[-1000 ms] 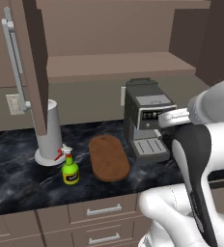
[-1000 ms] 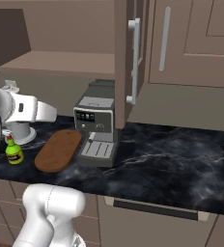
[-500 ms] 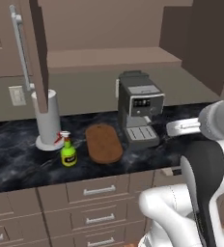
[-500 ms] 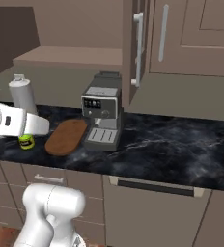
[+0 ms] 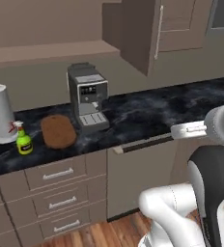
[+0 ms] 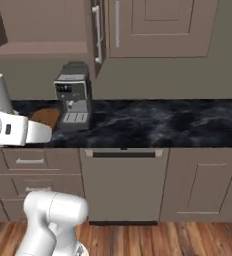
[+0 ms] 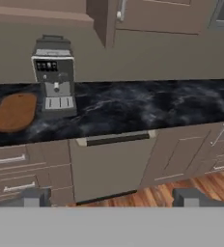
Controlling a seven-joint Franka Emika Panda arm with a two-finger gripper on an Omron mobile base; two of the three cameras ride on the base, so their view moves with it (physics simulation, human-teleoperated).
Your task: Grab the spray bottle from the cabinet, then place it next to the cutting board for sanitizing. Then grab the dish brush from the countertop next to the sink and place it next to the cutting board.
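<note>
The lime-green spray bottle [image 5: 23, 140] stands on the black countertop [image 5: 147, 108], just left of the oval brown cutting board [image 5: 57, 130]. The board also shows in the right base view [image 6: 45, 116] and at the left of the hand view [image 7: 15, 112]. The taupe cabinet stands open, its door [image 5: 135, 36] swung out above the counter and its shelf [image 5: 51, 50] bare. My gripper [image 7: 112, 198] is open with nothing between its fingertips [image 7: 34, 197], held well back from the counter and facing the base cabinets. The dish brush is out of view.
A grey coffee machine [image 5: 88, 100] stands right of the board. A white paper towel roll [image 5: 0, 116] is behind the bottle. Below the counter are drawers [image 5: 56, 173] and a dishwasher front [image 7: 111, 164]. Wood floor [image 6: 188, 240] lies in front.
The whole scene has shifted left and drawn away in both base views, so the base has driven right and back. Bottle and board keep their places on the counter. The gripper stays open.
</note>
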